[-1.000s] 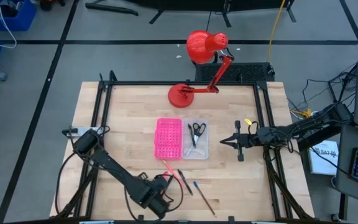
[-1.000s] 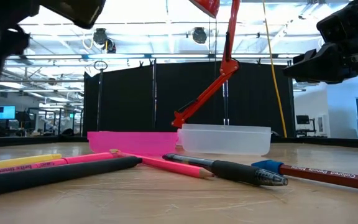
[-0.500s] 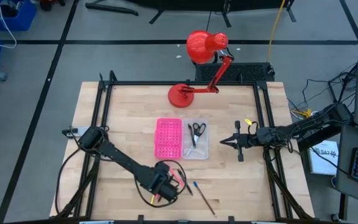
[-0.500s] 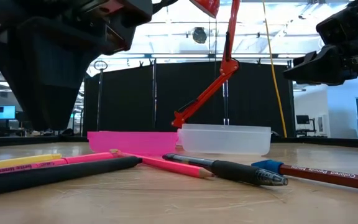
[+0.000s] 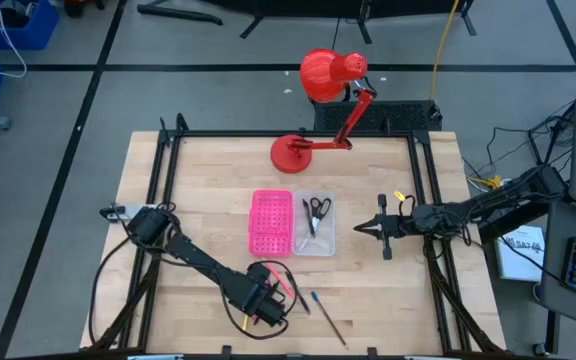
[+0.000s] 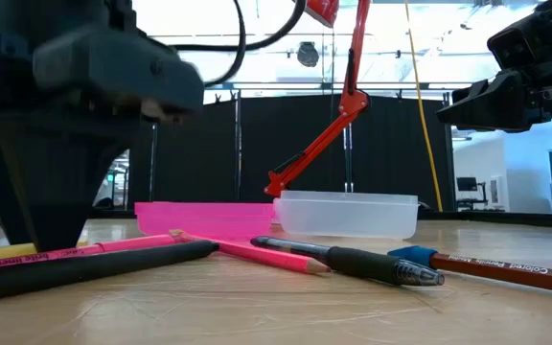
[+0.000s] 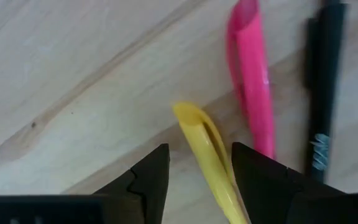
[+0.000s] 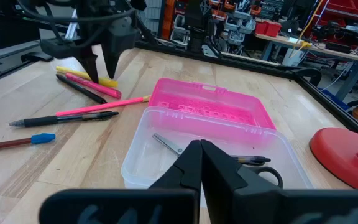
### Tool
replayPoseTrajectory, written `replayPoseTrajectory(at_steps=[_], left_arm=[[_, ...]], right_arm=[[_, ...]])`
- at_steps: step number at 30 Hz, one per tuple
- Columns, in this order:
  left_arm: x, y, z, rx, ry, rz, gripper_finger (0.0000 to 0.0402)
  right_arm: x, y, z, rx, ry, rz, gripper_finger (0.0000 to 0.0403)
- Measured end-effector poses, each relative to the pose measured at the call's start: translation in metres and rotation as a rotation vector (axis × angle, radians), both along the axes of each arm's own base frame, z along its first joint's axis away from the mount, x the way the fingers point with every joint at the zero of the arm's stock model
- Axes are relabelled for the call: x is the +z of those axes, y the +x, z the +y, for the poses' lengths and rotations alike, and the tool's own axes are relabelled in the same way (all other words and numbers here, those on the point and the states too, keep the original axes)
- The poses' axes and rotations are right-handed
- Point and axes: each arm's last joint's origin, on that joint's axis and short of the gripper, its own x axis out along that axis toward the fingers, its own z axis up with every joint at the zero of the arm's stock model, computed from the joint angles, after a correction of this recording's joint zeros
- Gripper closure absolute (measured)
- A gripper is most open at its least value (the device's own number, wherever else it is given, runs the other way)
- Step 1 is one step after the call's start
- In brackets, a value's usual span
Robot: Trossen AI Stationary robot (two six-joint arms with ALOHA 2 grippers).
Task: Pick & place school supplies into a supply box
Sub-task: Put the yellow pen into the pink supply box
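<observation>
While open, left gripper (image 7: 199, 171) straddles yellow pen (image 7: 207, 149); right gripper (image 8: 200, 163) shut

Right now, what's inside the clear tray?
The clear tray holds the black-handled scissors. The right gripper hides part of the tray floor only in its own wrist camera's view.

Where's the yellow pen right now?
The yellow pen lies on the table's near edge, between the left gripper's open fingers, with the pink pen right beside it, in front of the supply box.
</observation>
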Motion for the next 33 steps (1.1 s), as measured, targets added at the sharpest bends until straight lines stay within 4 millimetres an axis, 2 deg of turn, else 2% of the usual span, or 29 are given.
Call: replayPoseTrajectory(at_steps=[3, 6, 9, 13, 20, 27, 33], left_arm=[[-0.008, 0.000, -0.001, 0.002, -0.028, -0.014, 0.0229], [-0.024, -0.002, -0.002, 0.020, -0.051, -0.062, 0.0253], [-0.033, -0.007, -0.003, 0.063, -0.077, -0.088, 0.0293], [-0.036, -0.012, -0.005, 0.116, -0.072, -0.089, 0.0354], [-0.024, -0.007, -0.010, 0.043, -0.013, -0.096, 0.0355], [-0.002, -0.003, -0.012, 0.029, 0.053, -0.049, 0.0355], [0.005, -0.002, -0.012, 0.026, 0.070, -0.034, 0.0356]], right_arm=[[0.000, 0.000, 0.000, 0.000, 0.000, 0.000, 0.0403], [0.000, 0.000, 0.000, 0.000, 0.000, 0.000, 0.0403], [0.000, 0.000, 0.000, -0.001, 0.003, 0.000, 0.0403], [-0.001, 0.000, 0.000, -0.002, 0.008, 0.008, 0.0403], [-0.001, 0.000, 0.000, -0.002, 0.007, 0.008, 0.0403], [-0.001, 0.000, 0.000, -0.001, 0.006, 0.006, 0.0403], [-0.001, 0.000, 0.000, -0.001, 0.006, 0.006, 0.0403]])
